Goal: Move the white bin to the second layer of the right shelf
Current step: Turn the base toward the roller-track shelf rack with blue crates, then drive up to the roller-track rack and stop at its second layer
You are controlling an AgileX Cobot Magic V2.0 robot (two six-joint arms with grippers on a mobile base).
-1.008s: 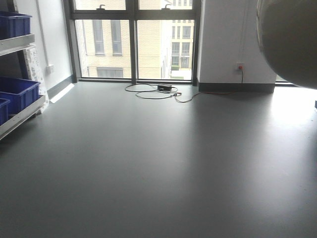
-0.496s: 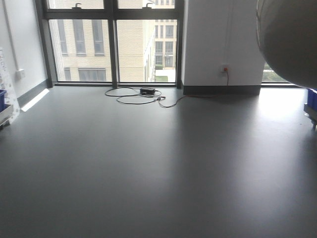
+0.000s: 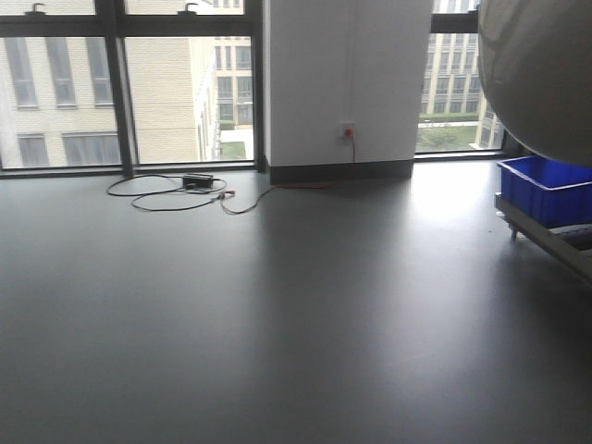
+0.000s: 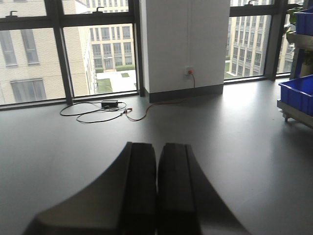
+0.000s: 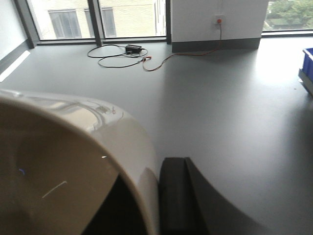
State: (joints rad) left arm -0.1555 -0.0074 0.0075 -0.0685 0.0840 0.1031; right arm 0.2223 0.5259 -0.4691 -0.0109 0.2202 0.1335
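Off-white glossy plastic: the white bin (image 5: 73, 161) is off the floor (image 3: 277, 324), carried by the right tool (image 5: 152, 200), which is pinched on the bin's wall just under the rounded rim. Both fingers show. Left tool (image 4: 157, 191) is closed on nothing, pads together.

Risks:
- One-sided grip on a smooth, tapering wall, so the bin could tilt or slip if the base jolts.
- The bin's bulk blocks the front camera's upper right, hiding part of the right shelf (image 3: 546, 242).

The shelf's steel rail edge carries a blue crate (image 3: 546, 190). Second layer can't be picked out yet. A loose cable (image 3: 176, 194) lies on the matte grey floor by the window.
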